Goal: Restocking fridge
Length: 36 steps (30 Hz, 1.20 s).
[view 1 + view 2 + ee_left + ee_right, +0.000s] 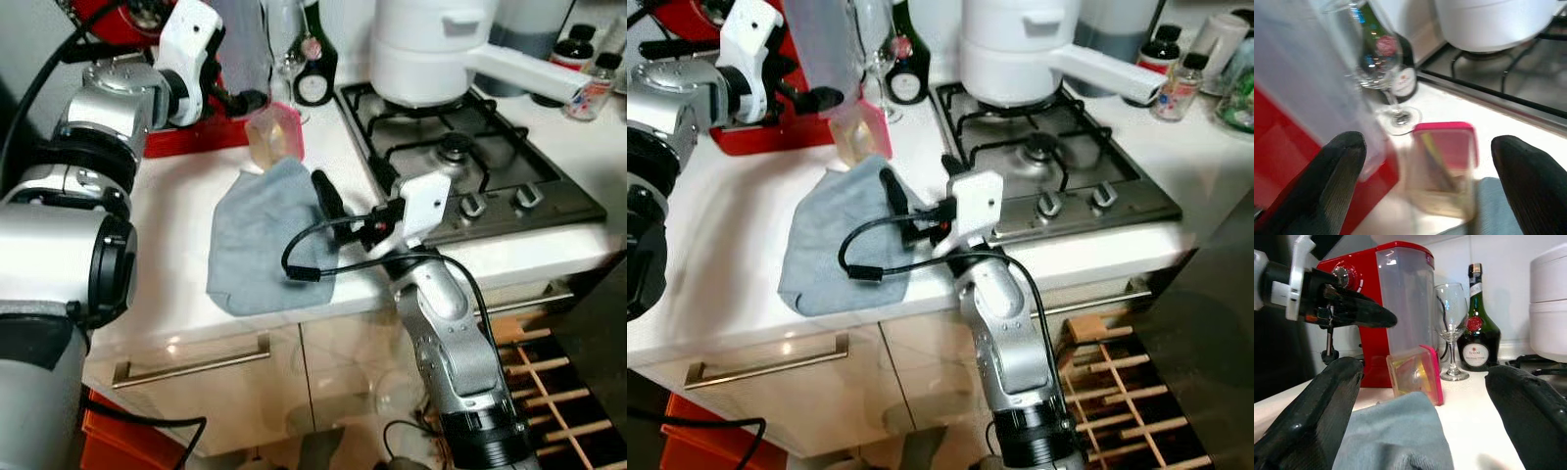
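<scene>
Left hand [257, 103]: fingers spread, gripping nothing; reaches over the counter toward the small clear container, one black finger [1334, 171] on each side of it in the left wrist view, no touch visible.
Right hand [893, 191]: fingers spread too, empty; lies low over the grey cloth, pointing at the same container.
Task thing: container with pink lid [275, 134], tipped on its side, lid facing the hob; sits on the white counter [167, 235] at the cloth's far edge, just beside the red appliance.
Risk 1: left hand closing off-centre likely shoves the container into the wine glass, which stands near behind it; thin stem, tips easily.
Risk 2: container lies tilted, walls look smooth, so a pinch may squirt it out toward the hob.
Risk 3: both hands aim at one item; they could collide above the cloth.
Risk 4: right arm's loose black cable [862, 257] hangs above the cloth; it may drag it and move the container.
Count, big to small:
Hob [460, 157]: 1
White pot [431, 49]: 1
Red appliance [1400, 303], clear tank at its right side: 1
Grey cloth [265, 240]: 1
Dark green bottle [1476, 328]: 1
Wine glass [1451, 323]: 1
Pink-lid container: 1
Small bottles at the far right [588, 69]: at least 2, some cut by the frame.
</scene>
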Motion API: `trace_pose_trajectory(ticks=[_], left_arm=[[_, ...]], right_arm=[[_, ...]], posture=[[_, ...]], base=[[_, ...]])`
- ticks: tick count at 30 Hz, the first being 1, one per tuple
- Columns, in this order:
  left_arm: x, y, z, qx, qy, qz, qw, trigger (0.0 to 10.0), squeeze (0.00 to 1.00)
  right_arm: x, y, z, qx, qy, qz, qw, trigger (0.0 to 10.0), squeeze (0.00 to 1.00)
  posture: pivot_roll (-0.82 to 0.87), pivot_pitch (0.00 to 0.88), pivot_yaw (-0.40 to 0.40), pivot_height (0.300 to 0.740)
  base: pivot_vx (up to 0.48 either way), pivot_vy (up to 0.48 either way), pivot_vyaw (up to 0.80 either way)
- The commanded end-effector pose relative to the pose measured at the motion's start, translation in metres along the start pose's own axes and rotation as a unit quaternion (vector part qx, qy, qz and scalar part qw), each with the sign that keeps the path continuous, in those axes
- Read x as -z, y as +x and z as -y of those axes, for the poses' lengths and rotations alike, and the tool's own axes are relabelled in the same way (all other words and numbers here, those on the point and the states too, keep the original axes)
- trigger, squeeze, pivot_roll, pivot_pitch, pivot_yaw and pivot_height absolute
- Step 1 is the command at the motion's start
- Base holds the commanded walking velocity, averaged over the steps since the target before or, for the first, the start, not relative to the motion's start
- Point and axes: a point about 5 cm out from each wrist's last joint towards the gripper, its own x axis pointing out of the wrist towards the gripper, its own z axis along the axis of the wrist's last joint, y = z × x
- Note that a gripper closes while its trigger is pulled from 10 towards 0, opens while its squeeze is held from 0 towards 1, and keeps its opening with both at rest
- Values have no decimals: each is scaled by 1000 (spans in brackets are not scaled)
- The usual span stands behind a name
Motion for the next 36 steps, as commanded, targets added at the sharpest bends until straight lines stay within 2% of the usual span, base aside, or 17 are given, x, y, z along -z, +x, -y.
trace_pose_trajectory(ticks=[1, 9, 19, 22, 23, 25, 26, 28, 30, 31, 33, 34, 35, 36], left_arm=[[-5, -1, -2, -9, 4, -4, 1000, 10000, 0], [8, 3, 2, -17, 0, -29, 999, 10000, 0], [20, 8, 8, -17, -24, -41, 999, 10000, 0], [25, 10, 9, -32, -32, -43, 998, 10000, 0], [22, 9, 6, -49, -53, -20, 997, 10000, 0], [19, 8, 5, -54, -57, -1, 997, 10000, 0], [17, 8, 6, -38, -55, 20, 998, 10000, 0], [18, 7, 7, -24, -60, 32, 997, 10000, 0], [24, 3, 8, 9, -74, 78, 994, 10000, 0], [24, 3, 8, 9, -74, 78, 994, 10000, 0], [33, -5, 13, 36, -37, 116, 992, 10000, 0], [41, -14, 19, 31, -31, 139, 989, 10000, 0], [41, -14, 19, 31, -31, 139, 989, 10000, 0], [45, -21, 26, 27, -29, 153, 987, 10000, 0]], right_arm=[[-5, -3, -7, -4, 3, 1, 1000, 10000, 0], [-2, -20, -18, 4, 20, -20, 1000, 10000, 0], [-3, -32, -16, 12, 21, -43, 999, 10000, 0], [-4, -34, -17, 14, 22, -50, 998, 10000, 0], [-4, -34, -17, 20, 18, -51, 998, 10000, 0], [-4, -34, -15, 31, 13, -52, 998, 10000, 0], [-3, -34, -11, 49, 8, -52, 997, 10000, 0], [-3, -33, -7, 59, 4, -53, 997, 10000, 0], [0, -34, 0, 64, -12, -58, 996, 10000, 0], [0, -34, 0, 64, -12, -58, 996, 10000, 0], [2, -34, 5, 64, -25, -61, 996, 10000, 0], [3, -34, 8, 66, -28, -61, 996, 10000, 0], [3, -34, 8, 66, -28, -61, 996, 10000, 0], [4, -34, 10, 68, -29, -61, 995, 10000, 0]], posture=[[-195, 0, 155, 740], [-216, 0, 165, 740], [-245, 0, 156, 740], [-250, 0, 162, 740], [-261, 0, 170, 740], [-261, 0, 170, 740], [-261, 0, 159, 740], [-243, 0, 139, 740], [-222, 0, 117, 740], [-222, 0, 117, 740], [-196, 0, 93, 740], [-170, 0, 72, 740], [-170, 0, 72, 740], [-159, 0, 64, 740]], base=[[0, 0, 0], [0, 0, 0], [0, 0, 0], [0, 0, 0], [0, 0, 0], [0, 0, 0], [0, 0, 0], [0, 0, 0], [0, 0, 0], [0, 0, 0], [0, 0, 0], [0, 0, 0], [0, 0, 0], [0, 0, 0]])
